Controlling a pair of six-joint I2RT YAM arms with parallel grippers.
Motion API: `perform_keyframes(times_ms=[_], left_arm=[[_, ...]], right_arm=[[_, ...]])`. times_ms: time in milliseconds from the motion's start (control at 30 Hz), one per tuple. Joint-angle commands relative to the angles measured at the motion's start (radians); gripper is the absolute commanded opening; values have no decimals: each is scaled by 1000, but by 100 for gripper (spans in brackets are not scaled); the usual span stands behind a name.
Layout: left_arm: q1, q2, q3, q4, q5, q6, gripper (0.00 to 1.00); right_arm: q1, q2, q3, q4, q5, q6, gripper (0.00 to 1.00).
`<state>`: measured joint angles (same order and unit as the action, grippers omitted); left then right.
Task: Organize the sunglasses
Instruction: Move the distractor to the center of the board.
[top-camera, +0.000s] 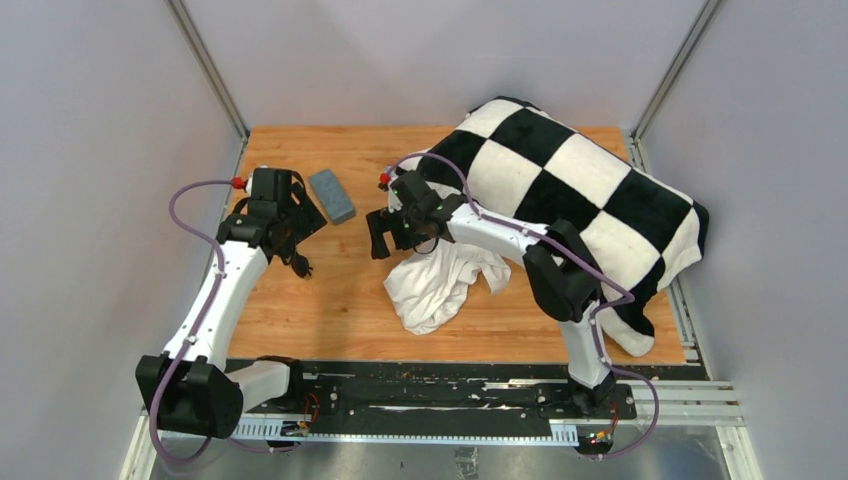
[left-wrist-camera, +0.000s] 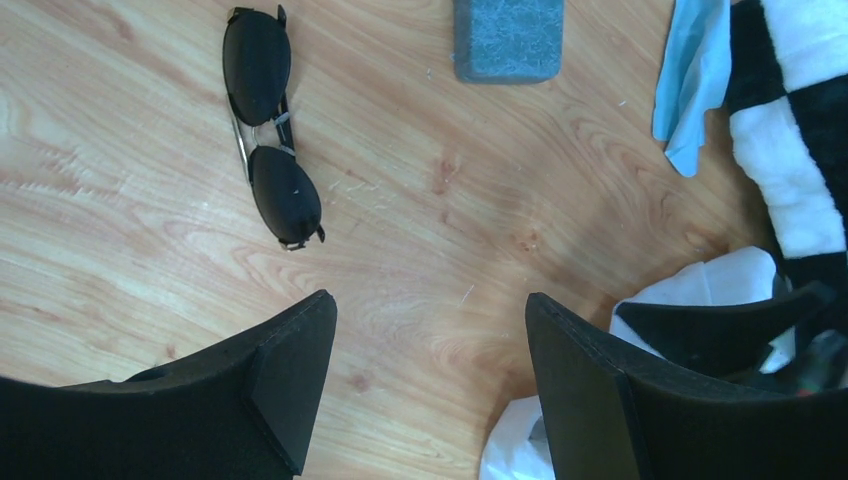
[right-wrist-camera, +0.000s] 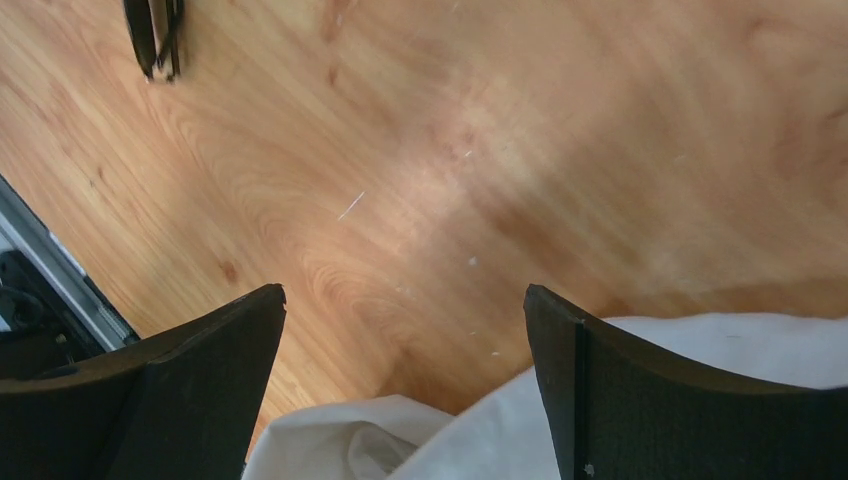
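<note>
Lying flat on the bare wooden table (top-camera: 340, 310): the sunglasses (left-wrist-camera: 268, 128), one black thin-framed pair with dark lenses, temples folded in. They sit ahead and to the left of the left gripper (left-wrist-camera: 428, 300), touching nothing else.

Left gripper: jaws wide apart, nothing between them, hovering over bare wood. In the left wrist view the sunglasses lie beyond its left finger.

Right gripper (right-wrist-camera: 402, 292): jaws likewise wide apart and empty, held low above the edge of the white cloth (top-camera: 440, 285). In the right wrist view the sunglasses show only as a dark sliver at the far upper left, well apart from the fingers.

Hard case (left-wrist-camera: 508, 40): grey-blue, closed, resting on the wood to the right of the sunglasses and apart from them.

Light-blue cloth (left-wrist-camera: 695, 75): crumpled, lying against the edge of the checkered blanket (top-camera: 570, 190); the top view hides it behind the right arm.

Checkered blanket: black and white, bulky, covering the far right part of the table.

White cloth: rumpled, between the blanket and the middle of the table, under the right forearm.
</note>
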<state>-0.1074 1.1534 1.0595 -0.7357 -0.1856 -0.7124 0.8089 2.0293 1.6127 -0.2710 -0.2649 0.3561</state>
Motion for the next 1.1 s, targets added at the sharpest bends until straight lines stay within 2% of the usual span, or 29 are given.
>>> perform_keyframes(times_ms=[0, 200, 400, 533, 667, 800, 867, 900, 1067], left_arm=[[-3, 0, -10, -18, -17, 11, 75], [-3, 46, -1, -16, 4, 2, 76], [-5, 103, 37, -15, 29, 86, 76], [-5, 140, 61, -10, 18, 109, 76], [-11, 177, 68, 24, 10, 121, 76], [-44, 214, 76, 63, -64, 111, 82], [-77, 230, 87, 87, -94, 122, 98], [-96, 240, 96, 101, -109, 141, 99], [-168, 353, 194, 112, -159, 182, 100]], right_arm=[[84, 23, -6, -52, -56, -5, 96], [92, -42, -170, -80, -63, -33, 96], [79, -341, -532, -124, 35, -96, 99], [62, -496, -656, -216, 103, -114, 100], [62, -624, -670, -234, 115, -110, 100], [62, -644, -621, -173, 128, -91, 100], [62, -624, -579, -152, 128, -74, 100], [60, -615, -549, -142, 130, -62, 100], [57, -635, -477, -90, 149, -22, 100]])
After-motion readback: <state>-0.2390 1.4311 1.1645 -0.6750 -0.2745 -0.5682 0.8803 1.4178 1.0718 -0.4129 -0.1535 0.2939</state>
